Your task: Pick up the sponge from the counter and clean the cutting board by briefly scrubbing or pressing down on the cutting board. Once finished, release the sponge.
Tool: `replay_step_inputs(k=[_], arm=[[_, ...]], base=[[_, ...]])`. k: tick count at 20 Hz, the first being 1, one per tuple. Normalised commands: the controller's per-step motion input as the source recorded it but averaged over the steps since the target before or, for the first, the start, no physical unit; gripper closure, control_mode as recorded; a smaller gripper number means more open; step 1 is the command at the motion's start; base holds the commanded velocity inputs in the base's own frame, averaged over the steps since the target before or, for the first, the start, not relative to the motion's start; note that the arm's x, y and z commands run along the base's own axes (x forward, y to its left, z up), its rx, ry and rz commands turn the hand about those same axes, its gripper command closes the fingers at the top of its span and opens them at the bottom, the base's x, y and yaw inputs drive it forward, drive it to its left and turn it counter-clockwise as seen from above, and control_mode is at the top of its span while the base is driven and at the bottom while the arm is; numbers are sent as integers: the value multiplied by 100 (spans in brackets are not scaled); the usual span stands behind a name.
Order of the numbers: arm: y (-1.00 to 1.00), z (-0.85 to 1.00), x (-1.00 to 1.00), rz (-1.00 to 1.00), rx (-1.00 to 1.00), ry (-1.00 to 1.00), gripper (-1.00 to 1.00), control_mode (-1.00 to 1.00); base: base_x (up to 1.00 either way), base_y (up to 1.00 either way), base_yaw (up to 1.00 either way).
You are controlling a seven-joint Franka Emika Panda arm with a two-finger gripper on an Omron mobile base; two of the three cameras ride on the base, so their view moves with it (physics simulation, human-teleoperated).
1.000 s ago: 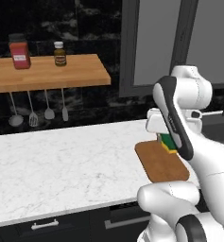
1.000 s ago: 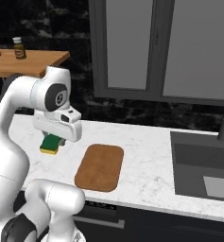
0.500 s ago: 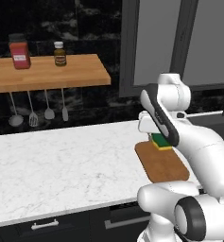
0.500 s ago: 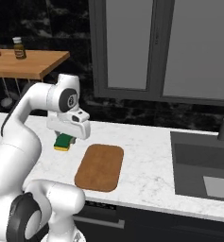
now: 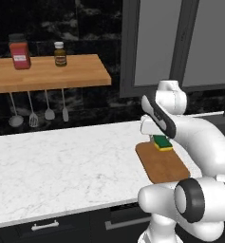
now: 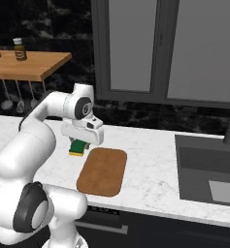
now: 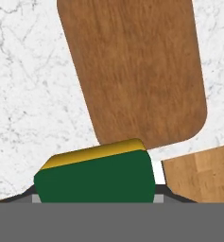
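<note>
Across the whole width of both base views you have the counter (image 5: pixel 61 166), white marble with faint grey veins, running on to a sink (image 6: pixel 208 174) at the far right of the right base view. Above it, to the left, hangs a wooden shelf (image 5: pixel 52 73) carrying a red jar (image 5: pixel 19 54) and a small dark bottle (image 5: pixel 60 53), with utensils (image 5: pixel 38 111) dangling below it.

Next in size is the board (image 6: pixel 103 170) — a brown wooden rectangle with rounded corners, lying flat on the counter near its front edge. In the hand view the board (image 7: pixel 132 71) takes up the upper middle, marble showing on both sides of it.

Your gripper (image 6: pixel 80 145) hangs over the counter beside the board's left end as the right base view has it, its jaws clamped on the sponge (image 6: pixel 78 147). The sponge is off the counter — green layer and yellow foam both show beneath the hand. From the left base view the sponge (image 5: pixel 162 142) appears over the board's far end. In the hand view the sponge (image 7: pixel 97 177) sits low in the picture, green face toward the camera with a yellow strip along its top, just short of the board's near edge.
</note>
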Motion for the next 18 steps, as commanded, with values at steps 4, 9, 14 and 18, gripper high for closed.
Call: replay_step_inputs(k=[4,9,14,18], arm=[[-9,-42,16,0,0,0,100,-100],[0,-27,30,0,0,0,100,-100],[0,-31,41,0,0,1,100,-100],[0,-43,48,0,0,4,100,-100]], base=[[0,0,0],[0,0,0],[0,0,0],[0,0,0]])
